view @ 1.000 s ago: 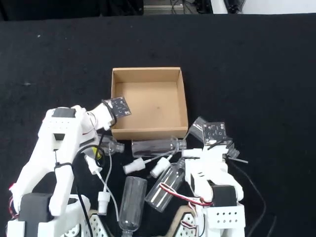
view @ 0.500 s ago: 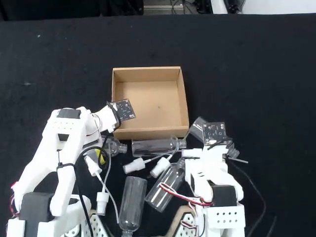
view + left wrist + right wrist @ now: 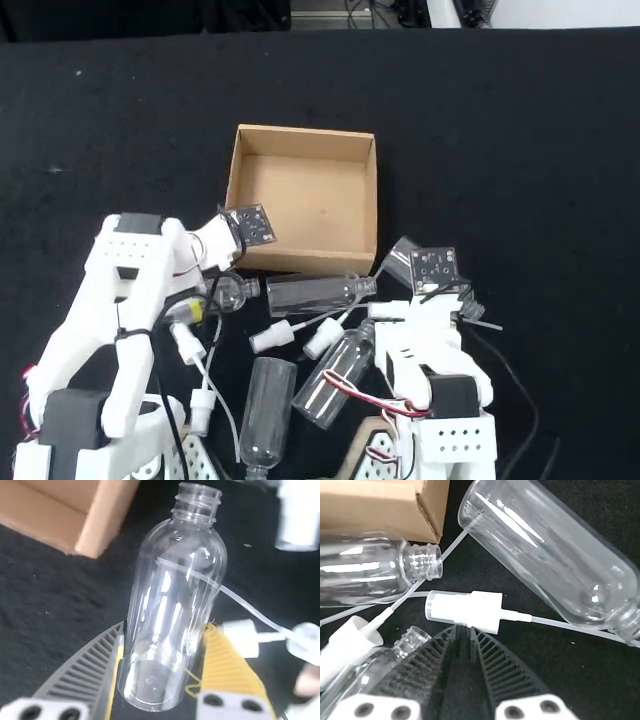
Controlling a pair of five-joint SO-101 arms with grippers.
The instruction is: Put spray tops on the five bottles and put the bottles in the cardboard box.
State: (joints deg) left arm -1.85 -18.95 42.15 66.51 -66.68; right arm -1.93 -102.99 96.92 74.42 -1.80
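Note:
In the left wrist view a clear uncapped bottle (image 3: 175, 580) lies on its side between the fingers of my left gripper (image 3: 165, 630), which is shut on its lower body. From above, this bottle (image 3: 237, 291) is just off the near left corner of the cardboard box (image 3: 305, 262). My right gripper (image 3: 464, 636) is shut with nothing in it, its tips right by a white spray top (image 3: 465, 611) lying on the cloth. Next to it lie a capless bottle (image 3: 370, 572) and another bottle (image 3: 550, 560).
More clear bottles lie near the front: one (image 3: 320, 295) along the box's near wall, one (image 3: 335, 375) and one (image 3: 265, 410) closer to the arm bases. Loose spray tops (image 3: 272, 335) (image 3: 190, 342) (image 3: 203, 408) with long tubes lie among them. Black cloth stretches beyond the box.
The cardboard box has slid away from the arms and slightly to the right, turning a little. The left arm's wrist has hardly moved. The right arm is unchanged.

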